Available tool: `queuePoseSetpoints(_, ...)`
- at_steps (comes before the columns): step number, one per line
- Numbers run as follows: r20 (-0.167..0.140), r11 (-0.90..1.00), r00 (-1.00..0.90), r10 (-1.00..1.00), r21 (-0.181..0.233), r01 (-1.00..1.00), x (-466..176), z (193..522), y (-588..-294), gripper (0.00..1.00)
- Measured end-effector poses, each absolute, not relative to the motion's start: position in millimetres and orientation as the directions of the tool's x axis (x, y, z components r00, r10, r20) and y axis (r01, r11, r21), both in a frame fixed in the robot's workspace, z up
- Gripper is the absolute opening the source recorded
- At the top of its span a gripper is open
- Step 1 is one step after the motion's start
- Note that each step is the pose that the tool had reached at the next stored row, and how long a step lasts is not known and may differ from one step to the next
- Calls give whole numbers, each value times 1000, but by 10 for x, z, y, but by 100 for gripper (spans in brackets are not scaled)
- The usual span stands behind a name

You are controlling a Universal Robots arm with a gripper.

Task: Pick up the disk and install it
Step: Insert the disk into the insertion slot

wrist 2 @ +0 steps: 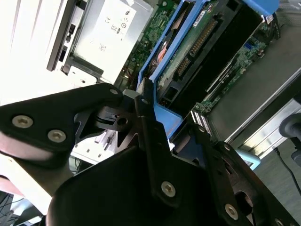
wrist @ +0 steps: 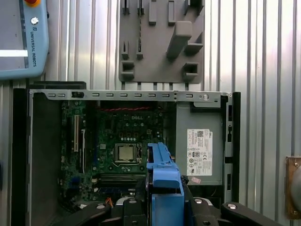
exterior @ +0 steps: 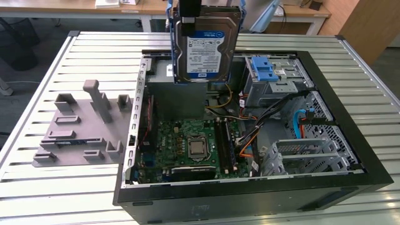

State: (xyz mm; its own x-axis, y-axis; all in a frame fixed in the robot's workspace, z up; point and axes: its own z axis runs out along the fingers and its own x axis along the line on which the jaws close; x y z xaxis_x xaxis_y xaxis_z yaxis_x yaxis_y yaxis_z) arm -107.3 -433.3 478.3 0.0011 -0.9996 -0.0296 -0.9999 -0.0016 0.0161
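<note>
Black pincer [wrist 2: 155,127] linkage sits closest to the lens in the second wrist view, and I see its fingers clamped on the blue plastic rail of the disk [exterior: 205,44]. From the exterior view, the disk hangs upright in the air, label facing the camera, above the rear of the open computer case [exterior: 350,185], over the grey power supply box [exterior: 178,96] with its white sticker. Beside it, toward the exterior view's right, stands the silver drive cage [exterior: 275,82] with a blue latch. The motherboard [exterior: 190,145] lies flat on the case floor below. A grey fixture plate [exterior: 81,129] with upright pegs rests on the slatted tabletop [exterior: 50,70], at the exterior view's left of the case. I judge the disk to be stiff, fairly dense for its size and easily hurt by a knock, with exposed circuitry on its underside, visible in the second wrist view. The plastic rails may flex slightly, so I think the sound hold is across the end of the bracket, where the pincer has it, keeping pressure off the label face and circuit board.
</note>
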Motion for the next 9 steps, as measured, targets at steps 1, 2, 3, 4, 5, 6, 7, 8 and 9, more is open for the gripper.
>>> queuePoseSetpoints(1, -30, -2, 1, -1000, 16, -1000, -1041, 4782, -4334, 36)
queuePoseSetpoints(2, -30, -2, 1, -1000, 16, -1000, -1010, 4782, -4335, 36)
queuePoseSetpoints(3, -30, -2, 1, -1000, 16, -1000, -988, 4782, -4335, 36)
queuePoseSetpoints(4, -30, -2, 1, -1000, 16, -1000, -972, 4782, -4336, 36)
queuePoseSetpoints(5, -30, -2, 1, -1000, 16, -1000, -963, 4782, -4338, 36)
queuePoseSetpoints(6, -30, -2, 1, -1000, 16, -1000, -958, 4781, -4344, 36)
queuePoseSetpoints(7, -30, -2, 1, -1000, 16, -1000, -954, 4780, -4354, 36)
queuePoseSetpoints(8, -30, -2, 1, -1000, 16, -1000, -950, 4780, -4364, 36)
queuePoseSetpoints(9, -30, -2, 1, -1000, 16, -1000, -948, 4780, -4370, 36)
